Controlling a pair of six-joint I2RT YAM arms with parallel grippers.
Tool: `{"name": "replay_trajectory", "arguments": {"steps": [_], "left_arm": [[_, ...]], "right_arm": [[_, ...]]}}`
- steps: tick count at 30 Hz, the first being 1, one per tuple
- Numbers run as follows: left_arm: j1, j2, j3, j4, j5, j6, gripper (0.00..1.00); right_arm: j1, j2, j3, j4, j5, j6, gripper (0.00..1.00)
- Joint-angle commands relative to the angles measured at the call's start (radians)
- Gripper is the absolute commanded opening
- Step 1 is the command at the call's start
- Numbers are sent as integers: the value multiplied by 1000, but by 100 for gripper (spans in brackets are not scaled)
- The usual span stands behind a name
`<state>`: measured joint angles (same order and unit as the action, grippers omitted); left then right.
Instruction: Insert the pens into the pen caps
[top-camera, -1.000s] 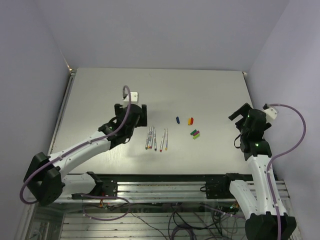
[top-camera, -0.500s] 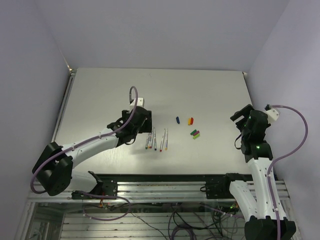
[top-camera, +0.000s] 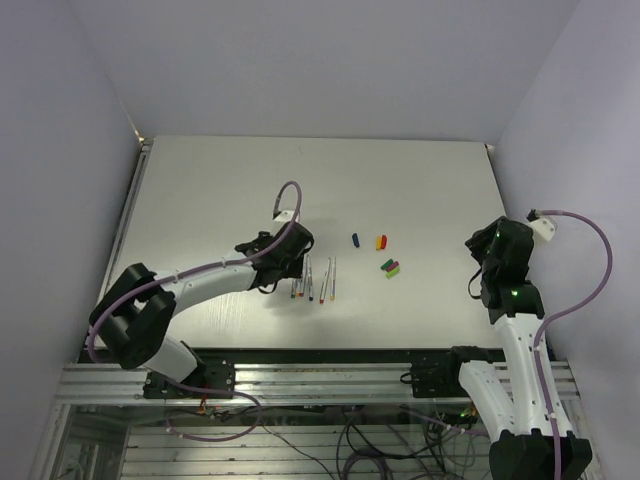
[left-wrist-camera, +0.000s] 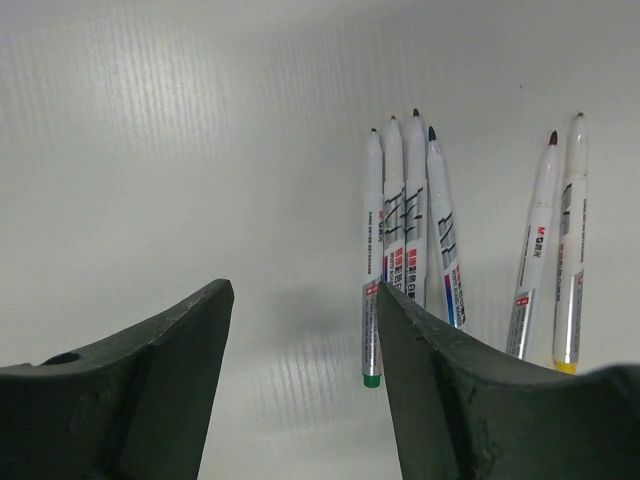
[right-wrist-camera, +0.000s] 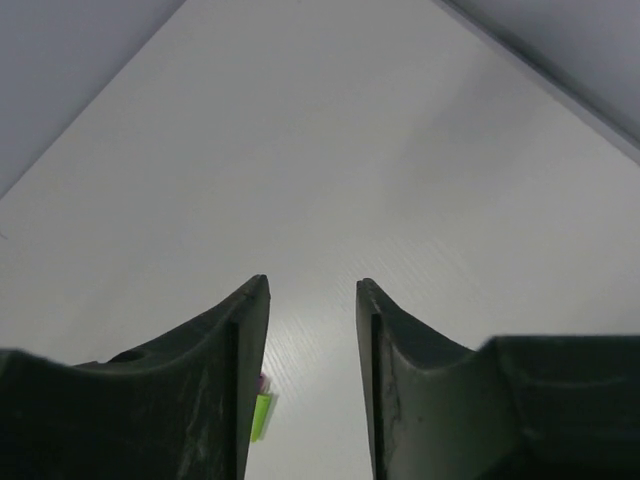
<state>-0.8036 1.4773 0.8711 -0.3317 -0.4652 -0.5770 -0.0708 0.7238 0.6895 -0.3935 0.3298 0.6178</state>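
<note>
Several thin white pens (top-camera: 313, 279) lie side by side at the table's middle, also in the left wrist view (left-wrist-camera: 415, 225). My left gripper (top-camera: 293, 272) hangs over their left edge, open. In its wrist view (left-wrist-camera: 302, 290) the leftmost pen, green-ended (left-wrist-camera: 371, 270), lies just inside the right finger; nothing is held. The pen caps lie to the right: blue (top-camera: 355, 239), yellow and red (top-camera: 381, 241), green and purple (top-camera: 391, 268). My right gripper (top-camera: 482, 246) stands far right of them, open and empty (right-wrist-camera: 312, 282). A green cap (right-wrist-camera: 262, 416) peeks past its left finger.
Pale walls close in the table on the left, back and right. The metal frame rail (top-camera: 320, 375) with both arm bases runs along the near edge. The caps lie a hand's width right of the pens.
My left arm has swung right and down onto the pens' left edge, and its jaws have narrowed somewhat. The right gripper's jaws have also narrowed, and it has barely shifted.
</note>
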Motion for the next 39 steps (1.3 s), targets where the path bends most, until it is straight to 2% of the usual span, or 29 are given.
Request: {"name": "replay_trajectory", "arguments": {"steps": [1, 6, 8, 20, 39], "left_arm": [[-27, 41, 37, -8, -30, -25, 69], [-33, 78, 38, 13, -12, -30, 64], [-33, 93, 42, 15, -12, -28, 63], [-37, 140, 54, 48, 20, -17, 63], [-56, 194, 74, -17, -4, -18, 58]], "right_arm": [[3, 5, -26, 4, -25, 0, 37], [3, 11, -25, 0, -25, -8, 21], [3, 14, -22, -3, -22, -10, 19], [3, 16, -28, -4, -22, -7, 17], [3, 25, -35, 1, -35, -9, 17]]}}
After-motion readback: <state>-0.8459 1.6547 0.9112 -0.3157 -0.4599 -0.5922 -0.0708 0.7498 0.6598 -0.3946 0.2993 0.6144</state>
